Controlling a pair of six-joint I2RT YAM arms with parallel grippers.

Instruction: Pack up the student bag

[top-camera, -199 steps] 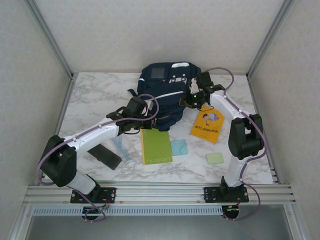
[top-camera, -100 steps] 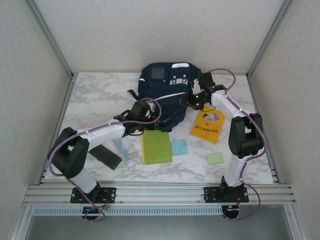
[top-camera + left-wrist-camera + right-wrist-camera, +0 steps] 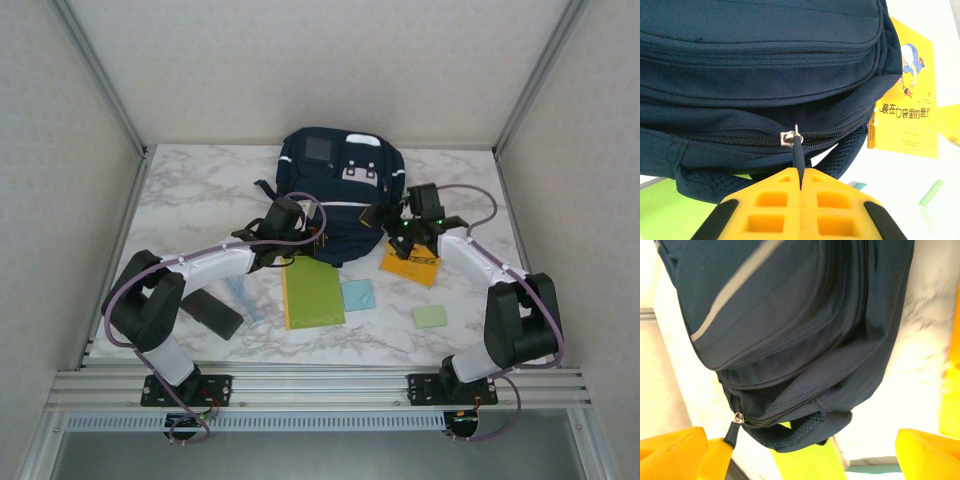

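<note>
**A:** Where do we stand with the student bag (image 3: 335,185)?

**B:** It lies at the far middle of the marble table (image 3: 190,200), front face up, with its top end toward us. Our left gripper (image 3: 800,185) is pinched tight on the zipper pull (image 3: 798,152). The slider (image 3: 788,137) sits partway along the main zip, and we cannot tell which side of it is already parted.

**A:** And our right gripper (image 3: 405,222)?

**B:** Its jaws are spread wide and hold nothing. It sits just beside the bag's right flank, above the top edge of the yellow book (image 3: 412,262).

**A:** So we judge the step in hand is opening the main compartment. How do we do it well?

**B:** We draw the pull along the line of the teeth and follow the curve of the seam, never hauling straight away from the bag. The fabric is soft, so it will likely bunch or slide with us. We should brace it with the right gripper near the seam before pulling.

**A:** How far do we open it?

**B:** Wide enough for the green notebook (image 3: 312,292) to pass flat.

**A:** What could go wrong?

**B:** The tab is thin and may slip from our pads. If the whole bag starts to drag, we ease off and brace it again.
</note>
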